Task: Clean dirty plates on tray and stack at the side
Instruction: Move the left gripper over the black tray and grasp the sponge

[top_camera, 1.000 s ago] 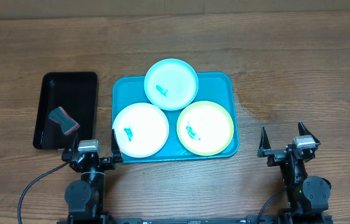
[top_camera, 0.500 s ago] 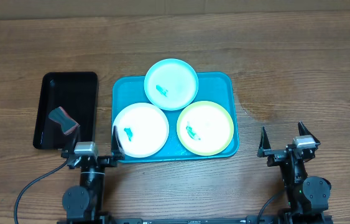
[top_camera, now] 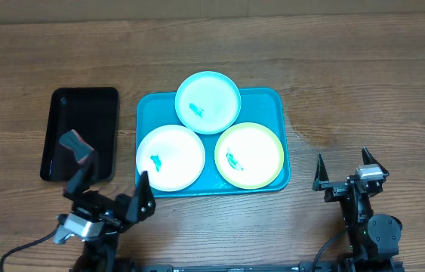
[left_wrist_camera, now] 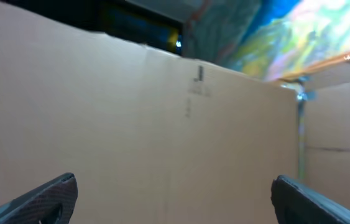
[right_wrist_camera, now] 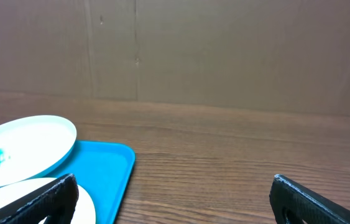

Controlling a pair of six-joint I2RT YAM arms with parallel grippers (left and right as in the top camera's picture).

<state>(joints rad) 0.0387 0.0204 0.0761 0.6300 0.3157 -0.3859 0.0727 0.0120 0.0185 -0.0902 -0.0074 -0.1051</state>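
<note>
Wood-grain table (top_camera: 363, 75) surface is backed on the far side by a plain cardboard wall (right_wrist_camera: 224, 56). At the centre of the table, the turquoise tray (top_camera: 272, 100) is laid flat. Three plates are carried on it. The pale cyan plate (top_camera: 207, 102) is placed at the far edge, overhanging the tray rim. The white plate (top_camera: 170, 157) is placed near left and the yellow-green rimmed plate (top_camera: 249, 155) near right. The three plates are set close together; whether they touch cannot be told. A small teal smear is visible on each plate.

To the left of the tray, and apart from it, a black tray (top_camera: 84, 113) is located. A small grey and red-brown block (top_camera: 77, 146) is held near its middle.

The left gripper (top_camera: 112, 189) is positioned at the near side, between the near corners of the two trays. Its jaws are spread wide and nothing is held. In the left wrist view, only the cardboard wall is framed between the fingers (left_wrist_camera: 44, 199).

The right gripper (top_camera: 344, 168) is positioned near right, well apart from the tray. Its jaws are likewise spread and empty. In the right wrist view, the tray corner and the pale cyan plate are seen at the left.
</note>
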